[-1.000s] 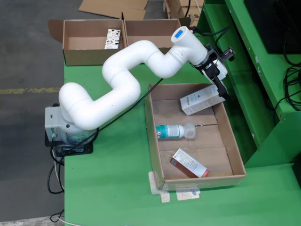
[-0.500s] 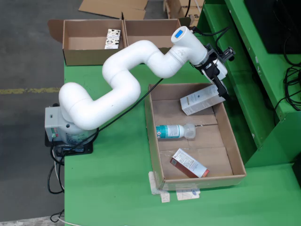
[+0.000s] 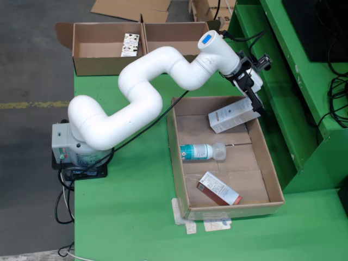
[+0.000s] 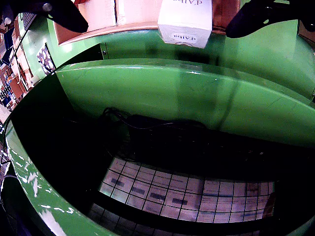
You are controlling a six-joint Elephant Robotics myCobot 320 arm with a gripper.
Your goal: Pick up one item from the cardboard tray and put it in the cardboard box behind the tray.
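The cardboard tray [image 3: 177,163] lies on the green table. It holds a clear bottle with a teal label [image 3: 200,151] in the middle and a red-brown carton [image 3: 218,188] at the near end. My gripper [image 3: 254,102] is over the tray's far right corner. It is open, and a white carton [image 3: 234,115] lies tilted against the tray's right wall. In the wrist view the white carton [image 4: 185,22] is at top centre between the dark fingers [image 4: 64,14]. Two open cardboard boxes [image 3: 103,51] stand behind the tray. The left one holds a small patterned pack [image 3: 130,44].
A green frame [image 3: 293,92] rises along the table's right side, close to the gripper. The arm's base [image 3: 76,149] sits at the table's left edge with cables trailing. Tape scraps [image 3: 209,224] lie by the tray's near wall. The wrist view shows a curved green edge [image 4: 187,93].
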